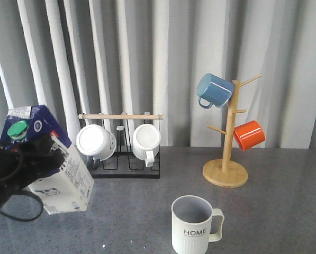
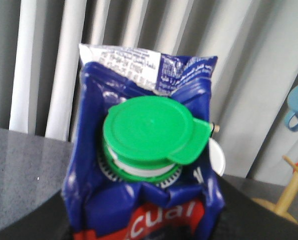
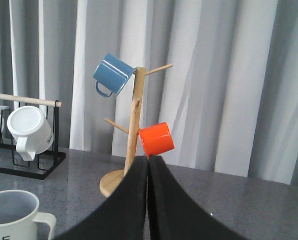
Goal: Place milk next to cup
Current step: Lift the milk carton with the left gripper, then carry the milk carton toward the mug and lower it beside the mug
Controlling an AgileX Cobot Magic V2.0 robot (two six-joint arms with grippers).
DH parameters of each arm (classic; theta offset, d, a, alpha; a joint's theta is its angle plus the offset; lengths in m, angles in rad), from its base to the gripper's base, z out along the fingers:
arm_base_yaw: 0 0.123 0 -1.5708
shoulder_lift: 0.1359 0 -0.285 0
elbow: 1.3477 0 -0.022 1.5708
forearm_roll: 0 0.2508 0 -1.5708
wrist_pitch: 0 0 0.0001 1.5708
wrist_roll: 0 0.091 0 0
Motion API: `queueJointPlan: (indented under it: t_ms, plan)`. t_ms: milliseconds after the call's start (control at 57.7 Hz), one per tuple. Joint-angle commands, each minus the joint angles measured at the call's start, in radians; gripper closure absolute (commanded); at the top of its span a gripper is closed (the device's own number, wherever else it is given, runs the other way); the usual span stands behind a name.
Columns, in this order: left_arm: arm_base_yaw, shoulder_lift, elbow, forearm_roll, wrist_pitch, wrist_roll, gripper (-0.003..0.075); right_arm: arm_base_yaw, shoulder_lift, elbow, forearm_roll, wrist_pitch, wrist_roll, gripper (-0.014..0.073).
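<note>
Gripping the milk [image 1: 54, 172] at the far left of the front view, left gripper [image 1: 28, 159] clamped across the carton's upper body just below the green cap [image 1: 17, 130]. Carton tilted, top leaning to the left, lower corner seen against the grey tabletop [image 1: 285, 211]; cannot tell whether touching or clear of it. In the left wrist view, milk [image 2: 139, 200] filling the frame, cap [image 2: 151, 132] facing the camera, red label partly cut off at the edge.

Standing upright near the front edge, right of centre: the cup [image 1: 193, 225], "HOME" lettering facing forward, handle to the right, well apart from the milk. Also seen in the right wrist view, cup [image 3: 16, 215] at a corner, cut off by the edge.

Behind, near the curtain [image 1: 173, 63]: black rack [image 1: 123, 161] with wooden rail, holding two white mugs [image 1: 96, 142] on their sides. To the right, wooden mug tree [image 1: 226, 164] carrying a blue mug [image 1: 214, 90] high and an orange mug [image 1: 249, 134] lower.

Right gripper [image 3: 148, 200] pressed fully together, fingers [image 3: 129, 200] meeting with nothing between, raised over the tabletop and pointing toward the mug tree [image 3: 131, 135]. Not seen in the front view.
</note>
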Motion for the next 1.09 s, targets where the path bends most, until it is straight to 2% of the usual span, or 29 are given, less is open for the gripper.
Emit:
queueJointPlan:
  t_ms: [0, 87, 139, 312, 763, 1075]
  plan:
    - [-0.135, -0.005, -0.085, -0.299, -0.2, 0.324, 0.0627, -0.008, 0.001, -0.029, 0.0, -0.07, -0.006, 0.0602]
    - [-0.251, 0.049, -0.13, -0.399, -0.325, 0.45, 0.0627, -0.008, 0.001, -0.029, 0.0, -0.07, -0.006, 0.0602]
    - [-0.299, 0.088, -0.153, -0.416, -0.364, 0.46, 0.0627, -0.008, 0.001, -0.029, 0.0, -0.07, -0.006, 0.0602]
    - [-0.405, 0.209, -0.214, -0.433, -0.359, 0.445, 0.0627, -0.008, 0.001, -0.029, 0.0, -0.07, -0.006, 0.0602]
    - [-0.426, 0.426, -0.337, -0.472, -0.328, 0.443, 0.0627, -0.008, 0.001, -0.029, 0.0, -0.068, -0.006, 0.0602]
    - [-0.426, 0.482, -0.334, -0.448, -0.341, 0.29, 0.0627, -0.008, 0.001, -0.029, 0.0, -0.069, -0.006, 0.0602]
